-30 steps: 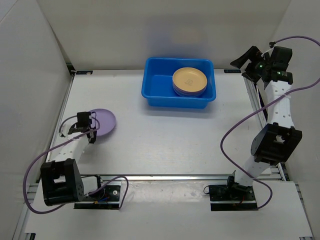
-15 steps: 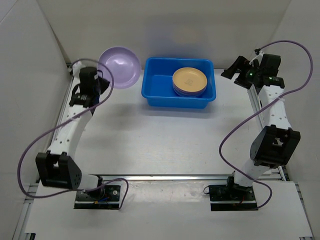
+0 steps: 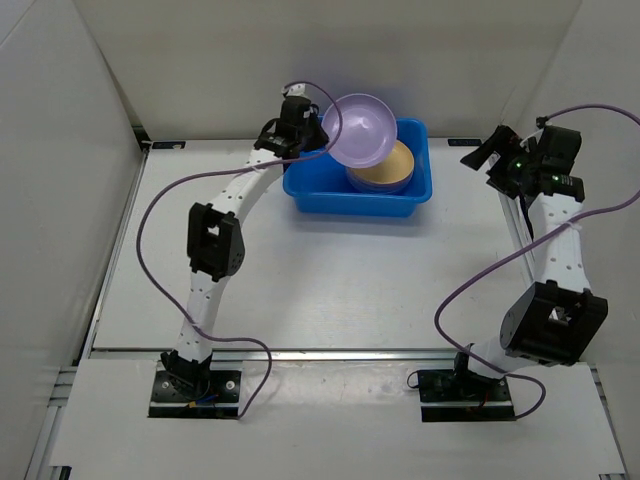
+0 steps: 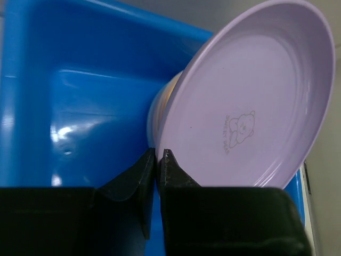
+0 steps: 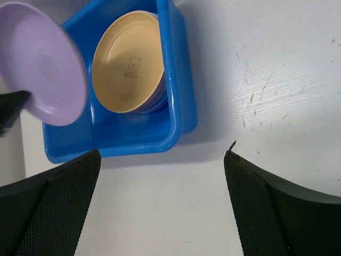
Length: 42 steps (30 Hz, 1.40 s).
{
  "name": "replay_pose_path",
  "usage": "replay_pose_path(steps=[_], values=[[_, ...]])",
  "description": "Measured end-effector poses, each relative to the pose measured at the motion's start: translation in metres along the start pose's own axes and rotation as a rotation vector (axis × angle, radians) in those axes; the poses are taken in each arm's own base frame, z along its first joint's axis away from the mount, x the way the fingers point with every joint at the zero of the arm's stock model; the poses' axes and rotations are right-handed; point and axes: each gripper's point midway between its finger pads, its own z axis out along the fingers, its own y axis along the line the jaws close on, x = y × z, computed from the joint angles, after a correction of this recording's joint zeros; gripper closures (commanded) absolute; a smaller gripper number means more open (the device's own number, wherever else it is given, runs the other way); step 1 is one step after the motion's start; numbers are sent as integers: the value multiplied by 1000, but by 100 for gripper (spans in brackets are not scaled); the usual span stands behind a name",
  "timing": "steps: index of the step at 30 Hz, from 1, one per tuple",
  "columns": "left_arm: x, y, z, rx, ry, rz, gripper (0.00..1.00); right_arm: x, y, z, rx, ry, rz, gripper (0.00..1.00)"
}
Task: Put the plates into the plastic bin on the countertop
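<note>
A lilac plate is pinched by its rim between the left fingers, which are nearly closed on it. The plate hangs tilted in the air over the far side of the blue plastic bin. A small outline drawing of a bear sits at the plate's centre, with a line of tiny writing beside it that is too small to read. The bin stands at the middle of the far edge of the white tabletop. A stack of plates rests in the bin's right half, topped by an orange-yellow plate bearing the same bear mark. From above, the lilac plate hides part of this stack. The right fingers are spread wide and hold nothing, raised near the tabletop's far right corner. Purple cables loop from both arms, and metal rails line the tabletop's edges.
</note>
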Motion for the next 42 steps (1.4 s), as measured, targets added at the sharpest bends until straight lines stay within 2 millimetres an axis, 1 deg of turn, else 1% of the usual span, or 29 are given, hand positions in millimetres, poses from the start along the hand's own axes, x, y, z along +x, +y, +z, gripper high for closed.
replay_pose_path(steps=[3,6,9,11,13,14,15,17,18,20,22,26,30,31,33,35,36,38,40,42], values=[[27,-10,28,27,46,-28,90,2,-1,-10,7,-18,36,1],[51,-11,44,47,86,-81,90,6,-1,-13,10,-19,63,1],[65,-15,60,64,96,-139,90,10,-3,-11,18,-9,87,1],[70,-15,66,63,95,-172,86,14,-5,-11,24,0,96,1],[75,-15,72,65,94,-196,79,16,-7,-10,28,4,100,1],[78,-14,74,63,96,-206,74,16,-7,-10,30,5,101,1],[80,-14,76,64,96,-212,55,17,-8,-9,33,6,103,1],[82,-16,77,67,97,-224,46,18,-9,-9,38,9,107,1],[81,-19,77,72,92,-232,34,18,-10,-9,40,9,108,1],[77,-25,76,89,80,-235,27,18,-10,-9,40,8,107,1],[73,-32,75,107,64,-233,1,18,-10,-9,41,8,107,1],[71,-39,74,126,52,-210,1,18,-10,-9,41,8,107,1],[67,-39,69,120,49,-159,1,18,-11,-9,45,6,102,1],[66,-37,65,106,50,-128,1,17,-12,-9,48,4,99,1],[53,-36,48,82,42,-86,1,16,-13,-9,54,0,93,1],[34,-33,23,47,30,-32,1,15,-14,-9,61,-6,87,1],[22,-30,4,25,22,-8,1,14,-15,-10,66,-8,84,1],[1,-23,-39,-16,5,29,1,13,-19,-10,82,-13,74,1],[-17,-5,-92,-77,-14,43,1,12,-25,-11,107,-20,71,1],[-28,24,-144,-146,-49,33,1,11,-32,-12,138,-27,76,1]])
